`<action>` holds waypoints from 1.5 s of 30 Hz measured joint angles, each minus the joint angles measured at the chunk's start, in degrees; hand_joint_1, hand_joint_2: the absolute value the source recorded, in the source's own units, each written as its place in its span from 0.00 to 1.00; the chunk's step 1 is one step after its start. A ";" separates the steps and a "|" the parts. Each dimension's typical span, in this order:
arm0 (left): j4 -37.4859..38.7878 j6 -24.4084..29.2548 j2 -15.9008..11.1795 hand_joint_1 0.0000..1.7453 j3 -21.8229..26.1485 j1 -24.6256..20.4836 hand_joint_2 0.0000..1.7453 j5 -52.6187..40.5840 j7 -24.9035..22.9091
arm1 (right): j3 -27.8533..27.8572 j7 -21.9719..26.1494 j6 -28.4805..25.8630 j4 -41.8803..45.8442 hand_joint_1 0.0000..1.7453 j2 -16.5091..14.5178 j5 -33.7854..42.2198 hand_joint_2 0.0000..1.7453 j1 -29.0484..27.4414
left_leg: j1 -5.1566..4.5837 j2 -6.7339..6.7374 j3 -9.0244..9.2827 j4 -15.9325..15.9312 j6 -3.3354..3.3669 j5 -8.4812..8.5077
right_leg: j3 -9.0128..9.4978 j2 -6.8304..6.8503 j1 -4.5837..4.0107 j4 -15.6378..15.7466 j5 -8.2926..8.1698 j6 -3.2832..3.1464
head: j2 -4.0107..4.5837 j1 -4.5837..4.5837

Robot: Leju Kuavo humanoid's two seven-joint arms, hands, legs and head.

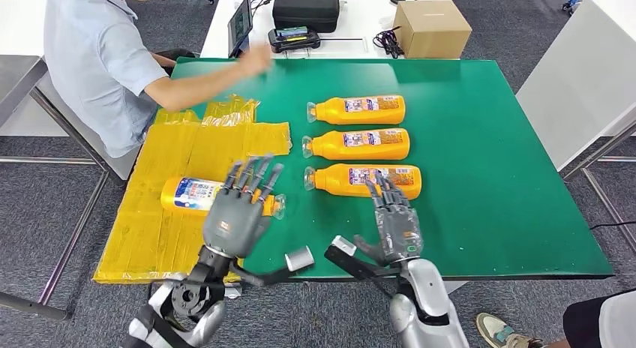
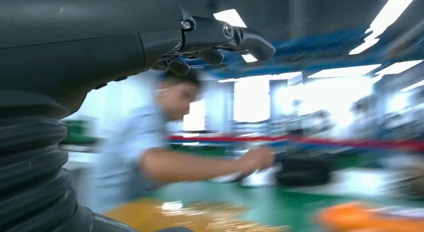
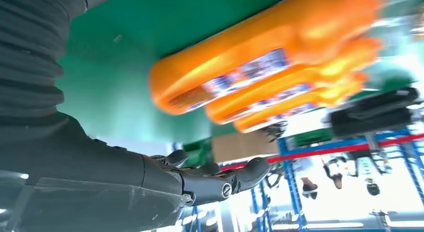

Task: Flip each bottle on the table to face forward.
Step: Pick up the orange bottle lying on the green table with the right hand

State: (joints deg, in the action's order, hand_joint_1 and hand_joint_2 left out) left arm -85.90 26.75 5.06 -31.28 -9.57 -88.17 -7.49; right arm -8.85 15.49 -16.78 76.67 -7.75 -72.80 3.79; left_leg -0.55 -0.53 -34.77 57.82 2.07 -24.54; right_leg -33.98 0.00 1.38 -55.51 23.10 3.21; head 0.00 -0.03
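Note:
Three orange bottles lie in a row on the green table (image 1: 487,138), caps pointing left: far (image 1: 358,109), middle (image 1: 358,144) and near (image 1: 365,180). The near bottle (image 3: 260,72) looms above my right hand in the right wrist view. A fourth orange bottle (image 1: 189,195) lies on the yellow sheet (image 1: 165,205), partly hidden behind my left hand (image 1: 241,205). That hand hovers over it with fingers spread, holding nothing. My right hand (image 1: 394,217) is open too, fingertips at the near bottle's front edge. Dark fingers (image 2: 225,37) of the left hand stick out in its wrist view.
A person (image 1: 97,63) in a light blue shirt sits at the table's far left corner, arm (image 1: 210,82) stretched over it. A cardboard box (image 1: 431,27), black case (image 1: 305,8) and tablet (image 1: 241,24) stand on the white table behind. Bare green surface lies to the right.

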 joint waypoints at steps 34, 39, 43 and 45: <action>-15.94 -6.54 12.80 0.00 13.14 14.97 1.00 37.93 29.06 | 0.32 -8.05 5.71 -8.25 0.00 6.54 -10.87 1.00 7.04 | 0.05 0.01 0.04 0.00 0.05 -0.01 | 0.01 0.00 -0.04 -0.01 0.00 0.00 | 0.00 0.03; -15.75 -6.55 12.88 0.00 13.39 14.95 1.00 37.92 29.06 | -0.10 -9.64 6.28 -12.11 0.00 6.71 -12.65 1.00 8.76 | 0.05 0.01 0.03 0.00 0.05 -0.01 | 0.00 0.00 -0.04 -0.01 0.00 0.00 | 0.00 0.03; -15.30 -6.98 12.89 0.00 13.36 14.66 1.00 37.84 29.14 | -0.33 -9.59 6.58 -15.93 0.00 6.83 -11.17 1.00 10.66 | 0.04 0.01 0.03 0.00 0.05 -0.01 | 0.00 0.00 -0.03 0.00 0.00 0.00 | 0.00 0.03; -14.95 -7.12 12.89 0.00 13.28 14.41 1.00 37.79 29.22 | -0.33 -9.10 6.67 -18.18 0.00 6.85 -9.77 1.00 11.87 | 0.04 0.02 0.04 0.00 0.05 -0.01 | 0.01 0.00 -0.04 0.00 0.00 0.00 | 0.00 0.03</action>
State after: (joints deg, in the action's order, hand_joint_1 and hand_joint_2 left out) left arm -100.85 19.63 17.94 -18.00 4.85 -50.38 21.73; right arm -9.18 6.39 -10.11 58.49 -0.90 -82.57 15.66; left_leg -0.50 -0.51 -34.73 57.82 2.12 -24.56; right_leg -33.97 0.00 1.34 -55.51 23.10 3.22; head 0.00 0.00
